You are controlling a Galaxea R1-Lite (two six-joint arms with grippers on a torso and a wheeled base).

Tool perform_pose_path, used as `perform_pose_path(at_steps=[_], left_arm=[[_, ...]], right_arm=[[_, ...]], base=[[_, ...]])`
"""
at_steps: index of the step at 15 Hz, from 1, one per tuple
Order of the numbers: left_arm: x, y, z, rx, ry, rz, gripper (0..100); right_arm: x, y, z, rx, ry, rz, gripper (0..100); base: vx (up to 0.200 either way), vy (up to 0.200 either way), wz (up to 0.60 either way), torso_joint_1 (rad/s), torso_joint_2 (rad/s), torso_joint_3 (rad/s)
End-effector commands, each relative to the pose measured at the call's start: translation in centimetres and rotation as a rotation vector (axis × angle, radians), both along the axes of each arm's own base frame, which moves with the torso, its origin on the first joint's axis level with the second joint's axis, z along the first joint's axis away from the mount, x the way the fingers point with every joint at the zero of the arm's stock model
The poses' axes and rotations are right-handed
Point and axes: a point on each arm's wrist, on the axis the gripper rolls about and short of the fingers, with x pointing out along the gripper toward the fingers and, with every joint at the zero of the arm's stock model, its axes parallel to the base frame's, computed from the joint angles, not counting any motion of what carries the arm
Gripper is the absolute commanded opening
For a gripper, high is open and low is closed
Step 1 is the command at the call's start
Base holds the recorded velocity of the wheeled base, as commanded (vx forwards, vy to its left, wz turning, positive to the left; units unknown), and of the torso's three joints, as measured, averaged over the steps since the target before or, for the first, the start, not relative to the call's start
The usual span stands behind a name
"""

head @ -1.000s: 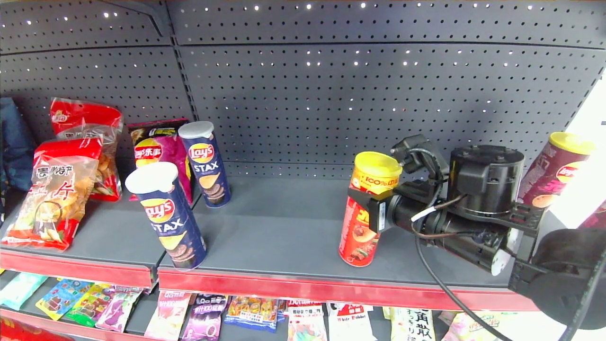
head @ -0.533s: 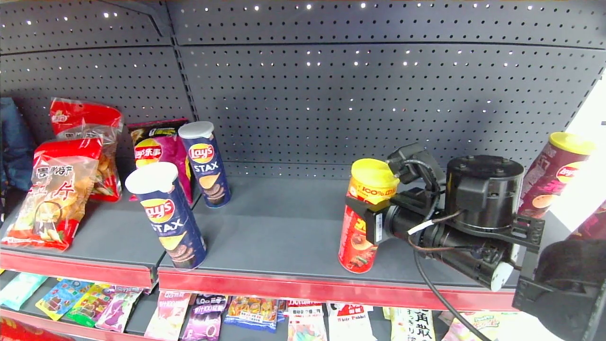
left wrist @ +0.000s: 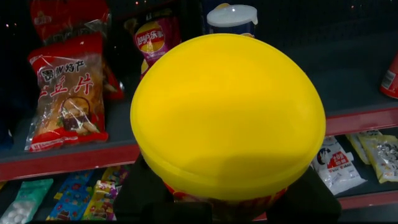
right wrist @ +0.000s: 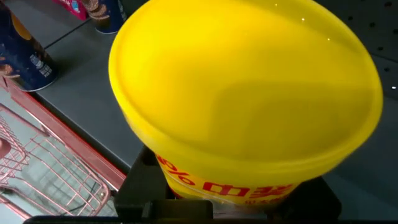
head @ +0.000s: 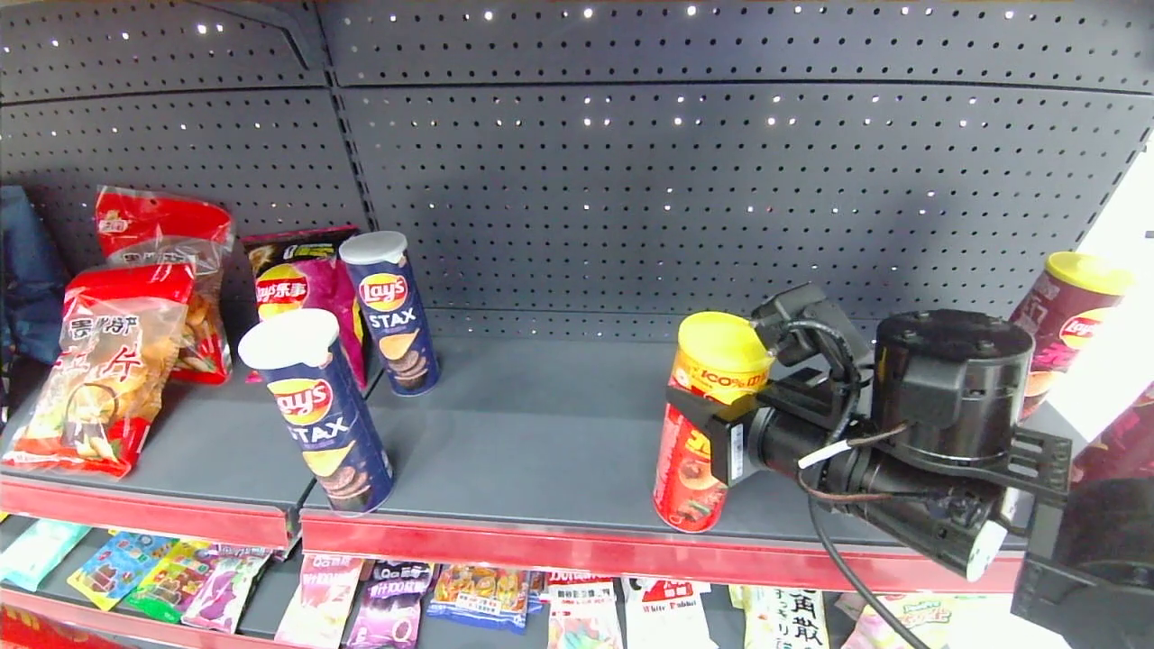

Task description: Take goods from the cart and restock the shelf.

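A red chip can with a yellow lid [head: 694,451] stands upright near the front right of the grey shelf [head: 541,433], its base close to the red lip. My right gripper [head: 708,419] is shut on its upper half from the right. In the right wrist view the same lid [right wrist: 249,93] sits just above the gripper [right wrist: 230,199]. In the left wrist view a second yellow-lidded can [left wrist: 227,112] looms close, held in my left gripper [left wrist: 217,205] in front of the shelves.
Two blue chip cans [head: 315,406] [head: 392,311] stand at the shelf's left-centre, with a purple bag [head: 302,279] and red snack bags [head: 99,361] beyond. A purple can [head: 1068,315] stands at the far right. Packets line the lower shelf [head: 577,613]. Cart wire [right wrist: 37,162] lies below.
My right gripper has lowered the red can and brought it slightly right and toward the shelf's front edge. The other goods have stayed put.
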Motion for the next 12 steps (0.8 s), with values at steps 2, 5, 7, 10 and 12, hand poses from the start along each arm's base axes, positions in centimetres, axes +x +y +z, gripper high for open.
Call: perform_pose_path(at_steps=[2, 5, 7, 10, 12], left_arm=[[0.03, -0.01, -0.02, 0.001, 0.002, 0.001, 0], [0.03, -0.01, -0.02, 0.001, 0.002, 0.001, 0], [0.07, -0.02, -0.23, 0.001, 0.008, 0.001, 0], [0.1, -0.03, -0.31, 0.002, 0.011, 0.001, 0], [0.1, -0.03, -0.31, 0.002, 0.011, 0.001, 0]], right_arm=[[-0.37, 0.17, 0.15, 0.001, -0.004, 0.012, 0], [-0.33, 0.2, 0.06, -0.016, -0.011, 0.016, 0], [-0.45, 0.27, -0.02, -0.021, -0.01, 0.021, 0], [-0.58, 0.5, -0.07, -0.025, -0.011, 0.026, 0], [-0.56, 0.46, -0.2, -0.036, -0.011, 0.027, 0]], base=[[0.0, 0.0, 0.0, 0.0, 0.0, 0.0], [0.0, 0.0, 0.0, 0.0, 0.0, 0.0], [0.0, 0.0, 0.0, 0.0, 0.0, 0.0], [0.0, 0.0, 0.0, 0.0, 0.0, 0.0], [0.0, 0.0, 0.0, 0.0, 0.0, 0.0]])
